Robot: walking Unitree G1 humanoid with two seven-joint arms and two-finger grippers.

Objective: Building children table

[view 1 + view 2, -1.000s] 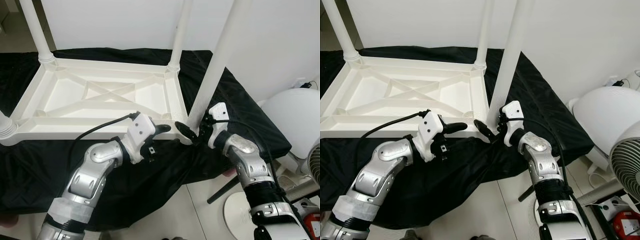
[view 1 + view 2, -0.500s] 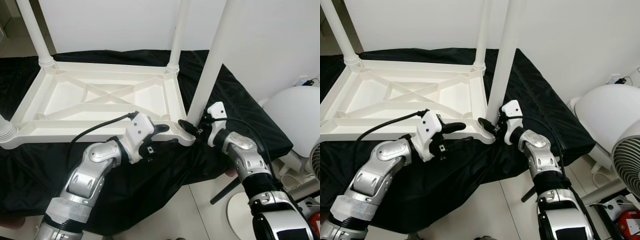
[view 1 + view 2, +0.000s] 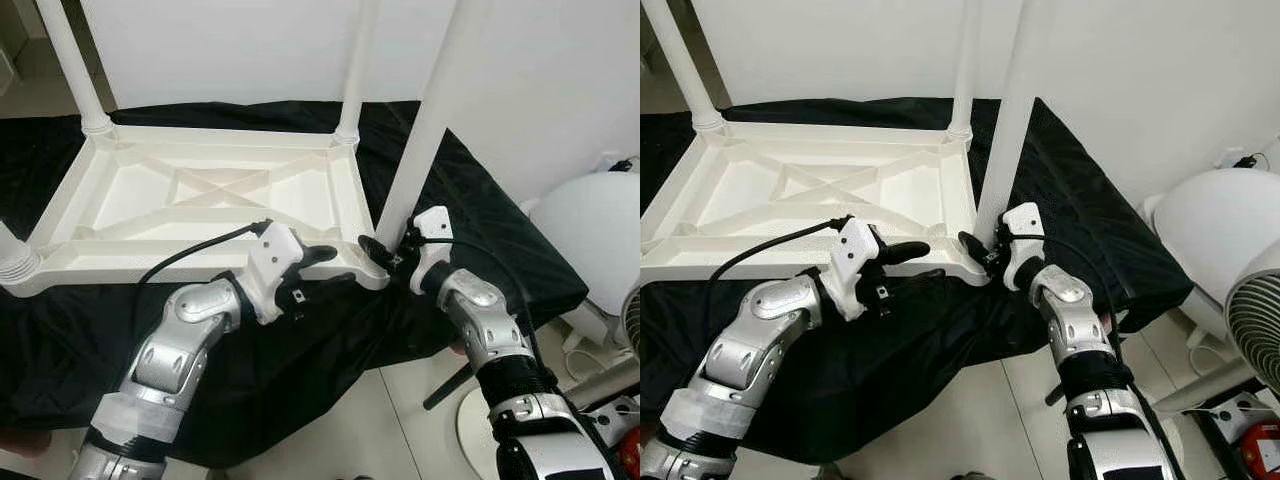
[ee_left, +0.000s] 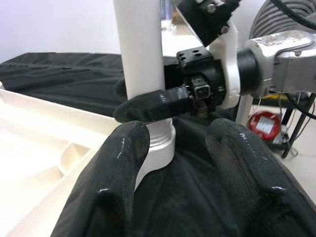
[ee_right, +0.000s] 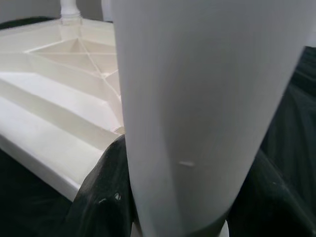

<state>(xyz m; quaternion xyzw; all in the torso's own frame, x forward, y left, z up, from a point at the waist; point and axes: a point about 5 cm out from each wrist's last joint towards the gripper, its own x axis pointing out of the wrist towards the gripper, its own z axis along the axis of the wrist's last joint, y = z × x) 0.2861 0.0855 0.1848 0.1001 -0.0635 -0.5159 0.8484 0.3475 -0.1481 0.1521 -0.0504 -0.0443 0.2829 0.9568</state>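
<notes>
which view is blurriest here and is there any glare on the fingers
Right wrist view is softest: the table leg sits so near the lens it blurs into a pale column. Left wrist view is sharp on the right pincer closed round the leg, while the left pincer's own fingers in the foreground are soft with small glossy highlights. Both eye views are evenly lit and crisp.

Black cloth [image 3: 480, 215] over a low counter, wrinkled at the near edge.
Upside-down white table [image 3: 215, 205] directly on top, legs upright, near corner by the cloth's edge.
</notes>
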